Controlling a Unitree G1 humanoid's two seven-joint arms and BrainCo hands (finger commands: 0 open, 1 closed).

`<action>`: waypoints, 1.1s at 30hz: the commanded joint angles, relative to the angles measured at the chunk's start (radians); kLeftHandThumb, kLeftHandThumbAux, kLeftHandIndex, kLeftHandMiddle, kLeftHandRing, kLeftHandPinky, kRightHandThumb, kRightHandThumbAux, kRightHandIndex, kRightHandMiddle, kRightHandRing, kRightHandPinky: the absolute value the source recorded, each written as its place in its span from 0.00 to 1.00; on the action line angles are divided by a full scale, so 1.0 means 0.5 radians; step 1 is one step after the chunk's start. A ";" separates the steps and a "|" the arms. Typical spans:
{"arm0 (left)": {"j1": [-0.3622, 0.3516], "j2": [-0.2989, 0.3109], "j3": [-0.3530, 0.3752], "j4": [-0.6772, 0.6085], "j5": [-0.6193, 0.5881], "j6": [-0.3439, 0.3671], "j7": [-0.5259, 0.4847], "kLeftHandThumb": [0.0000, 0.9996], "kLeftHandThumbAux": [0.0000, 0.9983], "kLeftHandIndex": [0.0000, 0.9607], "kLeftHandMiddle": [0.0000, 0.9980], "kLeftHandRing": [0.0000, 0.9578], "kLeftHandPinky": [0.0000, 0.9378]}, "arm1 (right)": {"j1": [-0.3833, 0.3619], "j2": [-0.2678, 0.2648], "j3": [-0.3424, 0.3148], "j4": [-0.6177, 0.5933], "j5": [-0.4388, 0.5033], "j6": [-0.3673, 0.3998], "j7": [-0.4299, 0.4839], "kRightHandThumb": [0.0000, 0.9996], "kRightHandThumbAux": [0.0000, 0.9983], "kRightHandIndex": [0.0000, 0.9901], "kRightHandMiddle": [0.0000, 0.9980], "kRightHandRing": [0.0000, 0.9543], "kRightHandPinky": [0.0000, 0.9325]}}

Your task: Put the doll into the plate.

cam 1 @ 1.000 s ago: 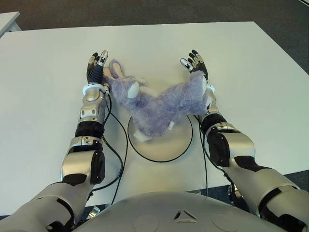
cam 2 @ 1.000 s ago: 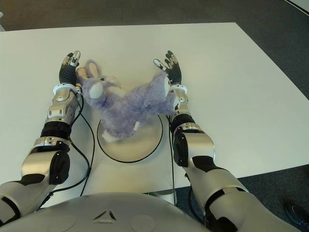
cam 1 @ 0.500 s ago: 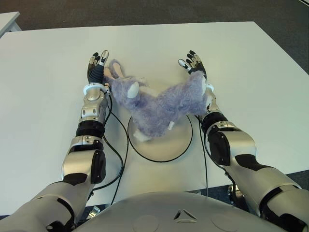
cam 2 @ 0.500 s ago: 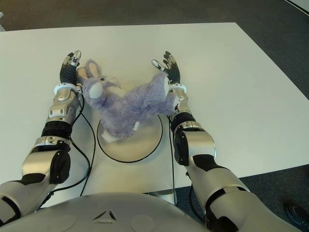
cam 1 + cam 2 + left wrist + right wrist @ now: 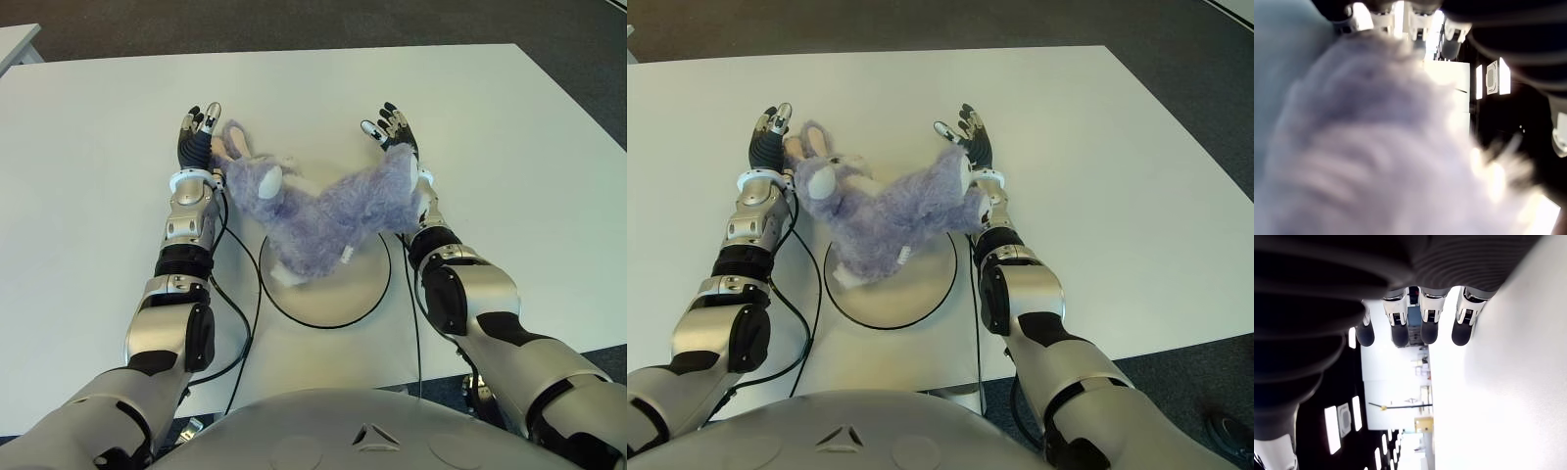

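Doll draped across the plate, both hands released.

The purple plush doll (image 5: 318, 215) lies with its lower body on the round plate (image 5: 367, 294) on the white counter (image 5: 88, 176), its head and ears stretching off the rim toward the left hand (image 5: 196, 137). That hand sits just beside the ears, fingers straight, gripping nothing. The right hand (image 5: 397, 132) shows beyond the doll's other end, fingers spread and empty.
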 commanded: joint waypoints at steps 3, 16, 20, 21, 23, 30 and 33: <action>0.057 -0.016 -0.030 0.049 0.013 0.048 -0.012 0.00 0.40 0.00 0.06 0.03 0.00 | 0.080 0.021 0.010 0.064 -0.020 0.100 -0.015 0.00 0.66 0.00 0.00 0.00 0.00; 0.081 0.024 -0.052 0.048 0.008 0.016 -0.067 0.00 0.43 0.00 0.07 0.04 0.00 | 0.120 0.038 -0.021 0.041 0.007 0.004 -0.051 0.00 0.71 0.00 0.00 0.00 0.00; 0.088 0.032 -0.063 0.043 0.009 0.007 -0.076 0.00 0.44 0.00 0.07 0.03 0.00 | 0.129 0.043 -0.027 0.037 0.010 -0.028 -0.064 0.01 0.73 0.00 0.00 0.00 0.01; 0.091 0.034 -0.066 0.041 0.009 0.006 -0.079 0.00 0.44 0.00 0.07 0.03 0.00 | 0.131 0.045 -0.028 0.036 0.010 -0.034 -0.068 0.01 0.73 0.00 0.00 0.00 0.01; 0.096 0.038 -0.072 0.038 0.008 0.004 -0.088 0.00 0.44 0.00 0.07 0.03 0.00 | 0.136 0.046 -0.032 0.033 0.013 -0.053 -0.076 0.01 0.74 0.00 0.00 0.00 0.01; 0.123 0.049 -0.078 0.015 -0.005 -0.013 -0.135 0.00 0.45 0.00 0.06 0.03 0.00 | 0.149 0.053 -0.044 0.018 0.021 -0.125 -0.103 0.01 0.75 0.00 0.01 0.00 0.02; 0.133 0.049 -0.080 0.007 -0.002 -0.029 -0.143 0.00 0.46 0.00 0.06 0.03 0.00 | 0.149 0.054 -0.048 0.014 0.024 -0.143 -0.110 0.00 0.76 0.00 0.01 0.00 0.02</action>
